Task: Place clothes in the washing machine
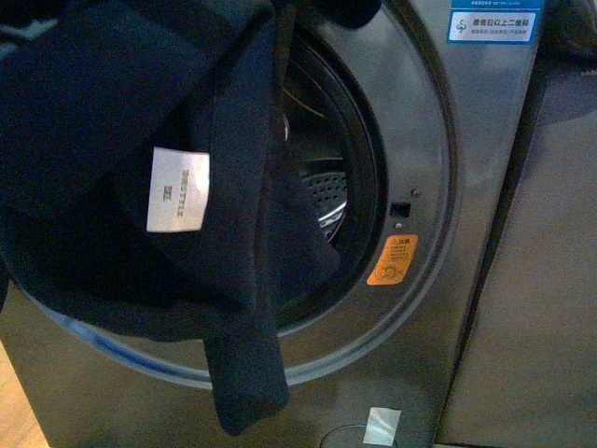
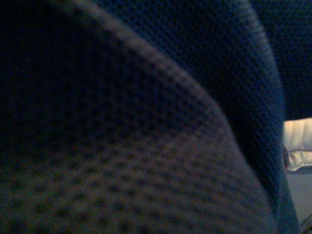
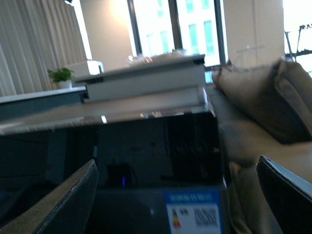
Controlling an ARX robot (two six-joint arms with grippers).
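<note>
Directly in front of the one large dark grey metallic front-loading washing machine [image 1: 438, 327] hangs one dark navy knitted garment [image 1: 93, 140]. It covers the left half of the round porthole, and a strip of it trails down past the porthole's bottom rim. One white sewn-in label [image 1: 177, 189] shows on the cloth. Through the uncovered right half of the opening, the perforated shiny steel drum [image 1: 326, 191] is visible, with a fold of the garment reaching over the rim into it.

One orange warning sticker [image 1: 393, 259] sits on the door ring at its lower right. One blue-and-white label [image 1: 492, 22] is at the top right corner of the machine's front. One small white slip [image 1: 381, 426] lies near the bottom edge. A plain grey panel [image 1: 532, 308] stands just beside the machine on the right.

The left wrist view is filled with the navy waffle-textured cloth [image 2: 122, 122], so the left pincer is hidden and I cannot tell how it stands.

The right pincer [image 3: 176, 163] has its two dark fingers [image 3: 68, 204] spread wide apart with nothing between them. Beyond it are one beige sofa [image 3: 263, 97] and one small green plant [image 3: 61, 75].
</note>
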